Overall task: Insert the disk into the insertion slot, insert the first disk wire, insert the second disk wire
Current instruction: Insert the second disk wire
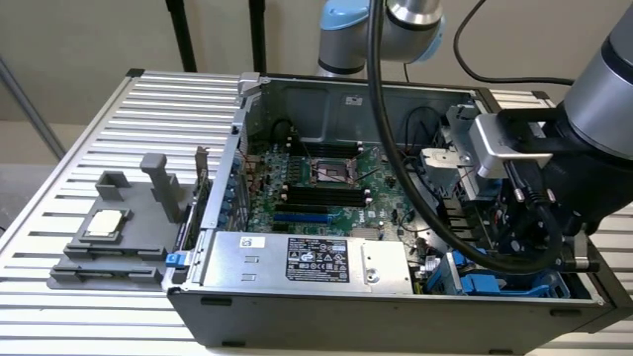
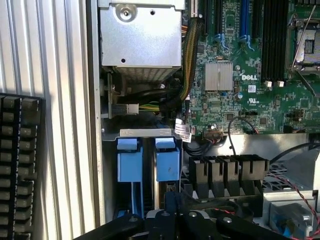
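My gripper (image 1: pixel 531 248) reaches down into the near right corner of the open computer case, its fingers shut. In the wrist view the gripper (image 2: pixel 172 201) hangs right over the grey-blue insertion slot (image 1: pixel 491 284). Two bright blue carrier ends stand side by side in it. The disk (image 2: pixel 167 164) is the one under my fingers; it sits edge-on in the slot, with a grey metal edge beside its blue clip. Whether my fingers touch it I cannot tell. The other blue carrier (image 2: pixel 127 160) stands next to it, closer to the case wall.
The silver power supply box (image 1: pixel 307 259) lies along the case front, the motherboard (image 1: pixel 327 185) behind it. A white plug (image 2: pixel 131 108) on black and yellow wires lies beside the power supply. Black ribbed brackets (image 2: pixel 227 172) stand on one side of the slot. A grey fixture (image 1: pixel 114 237) stands on the slatted table.
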Controlling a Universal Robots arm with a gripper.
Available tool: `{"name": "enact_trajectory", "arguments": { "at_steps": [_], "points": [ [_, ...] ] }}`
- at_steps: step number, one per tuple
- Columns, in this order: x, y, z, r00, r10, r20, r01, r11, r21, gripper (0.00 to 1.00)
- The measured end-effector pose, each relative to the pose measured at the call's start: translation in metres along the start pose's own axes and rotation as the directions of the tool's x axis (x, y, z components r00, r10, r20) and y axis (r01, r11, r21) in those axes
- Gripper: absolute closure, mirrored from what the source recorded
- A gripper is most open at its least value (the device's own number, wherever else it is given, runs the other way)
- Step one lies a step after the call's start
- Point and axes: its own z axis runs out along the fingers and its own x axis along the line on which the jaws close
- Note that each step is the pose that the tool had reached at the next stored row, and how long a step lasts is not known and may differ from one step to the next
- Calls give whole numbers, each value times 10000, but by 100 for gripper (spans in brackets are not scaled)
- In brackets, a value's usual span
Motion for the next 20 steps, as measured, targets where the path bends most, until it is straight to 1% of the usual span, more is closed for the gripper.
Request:
{"name": "enact_trajectory", "arguments": {
  "at_steps": [1,3,6,9,11,15,17,19,20],
  "points": [
    [-1,0,-7,10000,0,0,0,10000,0,82],
    [-3,0,-31,10000,0,-2,0,10000,0,82],
    [-9,-8,-117,10000,-1,0,1,10000,0,82],
    [-13,-13,-183,10000,0,2,0,10000,0,82],
    [-12,-14,-200,10000,0,3,0,10000,0,82],
    [-12,-14,-205,10000,0,2,0,10000,0,82],
    [-13,-15,-209,10000,0,1,0,10000,-1,80],
    [-14,-15,-213,10000,0,1,0,10000,0,67],
    [-16,-15,-214,10000,0,1,0,10000,0,67]
  ]
}}
